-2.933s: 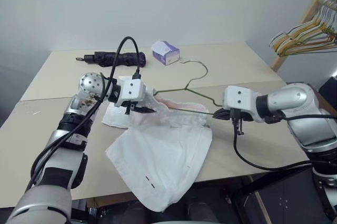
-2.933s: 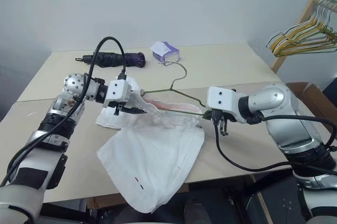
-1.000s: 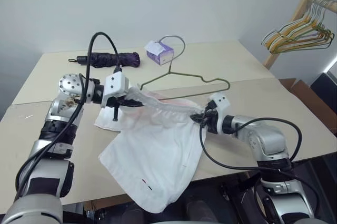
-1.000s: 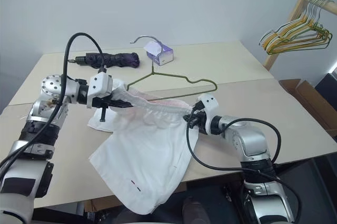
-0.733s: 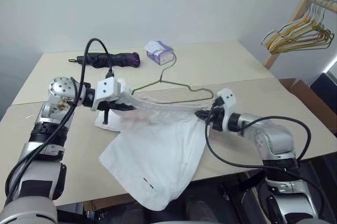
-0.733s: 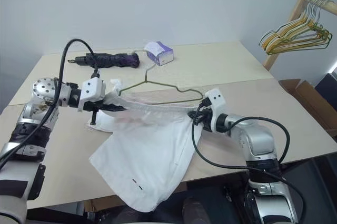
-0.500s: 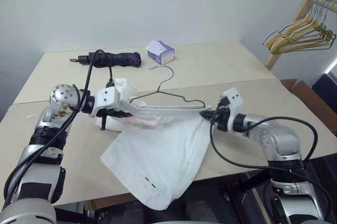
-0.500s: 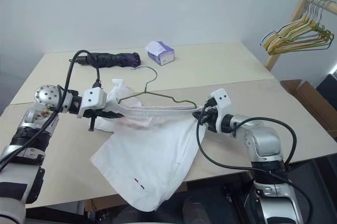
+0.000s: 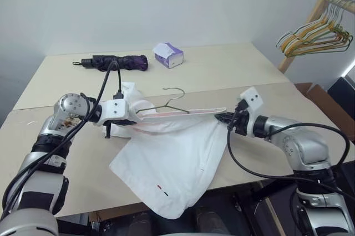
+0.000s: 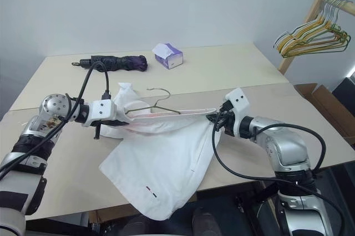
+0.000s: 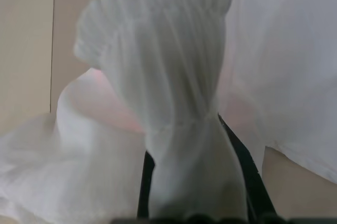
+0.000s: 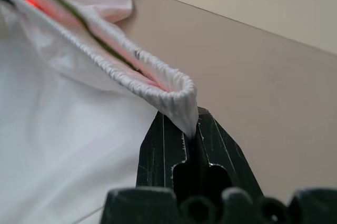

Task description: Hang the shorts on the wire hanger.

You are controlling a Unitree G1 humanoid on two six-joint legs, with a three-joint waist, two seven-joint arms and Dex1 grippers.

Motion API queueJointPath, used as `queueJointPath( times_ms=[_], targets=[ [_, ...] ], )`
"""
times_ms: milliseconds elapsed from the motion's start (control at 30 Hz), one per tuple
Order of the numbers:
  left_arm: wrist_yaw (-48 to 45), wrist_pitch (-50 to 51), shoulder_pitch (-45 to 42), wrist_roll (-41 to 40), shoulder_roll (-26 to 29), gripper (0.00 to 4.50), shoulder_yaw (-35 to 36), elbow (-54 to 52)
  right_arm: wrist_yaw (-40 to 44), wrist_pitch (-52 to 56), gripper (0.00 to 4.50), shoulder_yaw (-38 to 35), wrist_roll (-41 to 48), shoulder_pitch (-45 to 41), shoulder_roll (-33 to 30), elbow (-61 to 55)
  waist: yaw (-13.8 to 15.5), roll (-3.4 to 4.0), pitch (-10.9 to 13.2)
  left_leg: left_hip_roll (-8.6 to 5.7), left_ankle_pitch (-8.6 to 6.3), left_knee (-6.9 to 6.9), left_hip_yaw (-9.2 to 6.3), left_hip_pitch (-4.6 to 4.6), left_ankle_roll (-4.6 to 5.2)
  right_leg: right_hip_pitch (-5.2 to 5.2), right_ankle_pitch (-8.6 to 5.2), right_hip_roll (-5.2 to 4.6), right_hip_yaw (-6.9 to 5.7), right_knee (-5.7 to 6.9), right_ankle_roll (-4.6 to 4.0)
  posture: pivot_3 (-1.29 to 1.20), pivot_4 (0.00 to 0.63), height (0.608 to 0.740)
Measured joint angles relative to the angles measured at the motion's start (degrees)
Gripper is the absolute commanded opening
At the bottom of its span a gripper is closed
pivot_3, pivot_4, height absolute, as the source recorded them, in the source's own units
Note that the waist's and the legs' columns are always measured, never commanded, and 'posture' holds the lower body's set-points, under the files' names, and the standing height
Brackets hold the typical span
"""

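The shorts (image 9: 172, 161) are stretched by the waistband between the two grippers above the counter (image 9: 222, 75), with the legs draped down onto the counter top and the lowest hem hanging past the near edge. The wire hanger (image 9: 166, 104) sits with its frame inside the waistband opening; its hook stands clear above the cloth, slightly left of the band's middle. In the right wrist view the olive wire runs inside the gathered band.

Left gripper (image 9: 133, 118): fingers pressed together, pinching the bunched left end of the waistband. Right gripper (image 9: 224, 118): fingers (image 12: 163, 145) pressed together, pinching the folded right end of the waistband.

Judgement on progress: the threading step appears largely done, since the frame is enclosed by the band. Remaining: settle the band on the hanger's shoulders, release both ends, and confirm the garment hangs from the wire alone. Whether the far end of the wire reaches the right corner of the band cannot be told.

Room for moving: open counter lies behind the shorts. A folded umbrella (image 9: 113, 62) and a tissue box (image 9: 168, 55) lie well apart at the far side. A rack of hangers (image 9: 316, 34) stands off the counter to the right, well apart. The overhanging hem near the front edge could slip or drag
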Motion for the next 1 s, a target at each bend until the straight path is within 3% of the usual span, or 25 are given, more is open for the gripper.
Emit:
queueJointPath(
  times_ms=[200, 300, 633, 767, 900, 1000],
  targets=[
    [0.0, 5.5, 0.0, -1.3, -2.9, 0.0, 0.1, -2.5, 1.1, -4.3, 0.02, 5.8, -5.0, 0.0, -2.5, -5.1, 0.0, -0.01, 0.0, 0.0, 0.0, 0.01, 0.0, 0.0, 0.0, 0.0, 0.0, 0.01, 0.0, -0.01, 0.0, -0.09, 0.0, 0.74],
    [0.0, 8.1, 0.0, -1.7, -3.8, 0.0, 0.3, -3.6, 1.5, -6.1, 0.74, 7.5, -7.3, 0.1, -3.3, -5.4, -0.1, -0.01, 0.0, 0.0, 0.0, 0.02, 0.0, 0.0, 0.0, -0.01, 0.0, 0.01, 0.0, 0.0, -0.01, -0.09, 0.0, 0.74],
    [1.8, 12.2, -1.8, -3.2, -5.1, 0.0, 2.0, -4.7, 4.9, -9.6, 4.35, 11.7, -11.3, 2.7, -5.7, -6.8, -0.1, -0.02, 0.0, 0.01, 0.0, 0.08, 0.0, 0.01, 0.0, 0.02, 0.01, 0.02, 0.0, 0.0, 0.0, -0.09, 0.0, 0.74],
    [0.7, 12.0, -1.8, -3.7, -5.0, 0.0, 2.1, -6.7, 9.5, -9.6, 4.48, 4.8, -6.8, 1.9, -9.8, -6.2, 0.1, -0.02, 0.0, -0.05, 0.0, 0.08, 0.0, -0.02, 0.0, 0.02, 0.01, -0.03, 0.0, -0.02, 0.01, -0.08, 0.0, 0.74],
    [-1.0, 10.1, -1.9, -3.7, -3.9, 0.0, 2.1, -6.8, 16.2, -9.9, 4.48, -4.8, -1.7, -5.0, -16.0, -2.5, 0.2, -0.02, 0.0, 0.01, 0.0, 0.09, -0.01, 0.07, 0.0, 0.1, 0.02, 0.01, -0.03, -0.04, 0.02, -0.09, 0.0, 0.74],
    [-2.3, 8.6, -3.5, -3.7, -3.9, 0.0, 2.1, -6.5, 21.1, -12.9, 4.48, -5.2, -1.2, -11.6, -18.3, 3.3, -0.1, -0.03, 0.0, 0.04, 0.0, 0.09, 0.01, 0.1, 0.0, 0.12, 0.02, 0.03, -0.04, -0.06, 0.01, -0.09, 0.0, 0.74]
  ],
)
